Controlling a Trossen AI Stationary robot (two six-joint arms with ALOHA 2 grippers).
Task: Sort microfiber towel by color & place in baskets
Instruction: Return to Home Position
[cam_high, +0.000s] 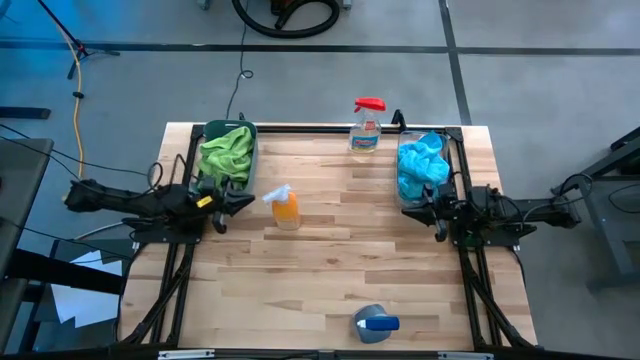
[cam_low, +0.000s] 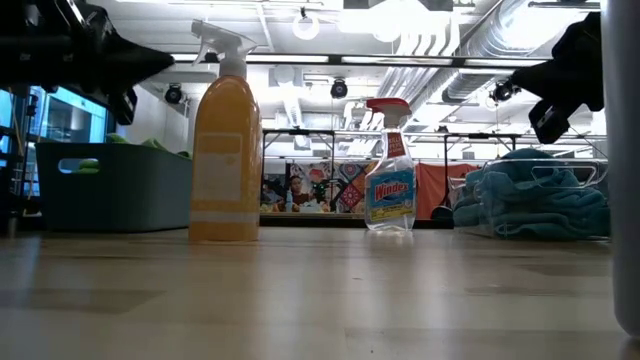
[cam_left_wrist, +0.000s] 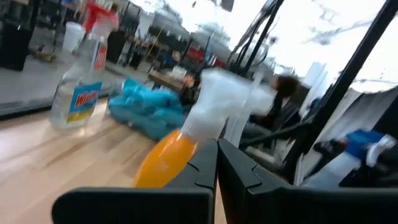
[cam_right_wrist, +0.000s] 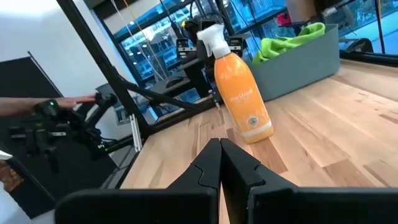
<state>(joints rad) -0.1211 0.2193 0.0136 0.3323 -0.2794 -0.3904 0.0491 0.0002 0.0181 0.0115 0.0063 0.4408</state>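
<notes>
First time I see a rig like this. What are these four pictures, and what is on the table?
Two dark robot arms work at a wooden table. One picture looks straight down, one looks level across the tabletop, and two come from cameras on the arms' wrists. The left gripper is beside the green bin, which holds green towels. The right gripper is by the clear bin of blue towels. Both are shut and hold nothing. Also on the table are an orange spray bottle, a Windex bottle and a third bottle with a blue top.
</notes>
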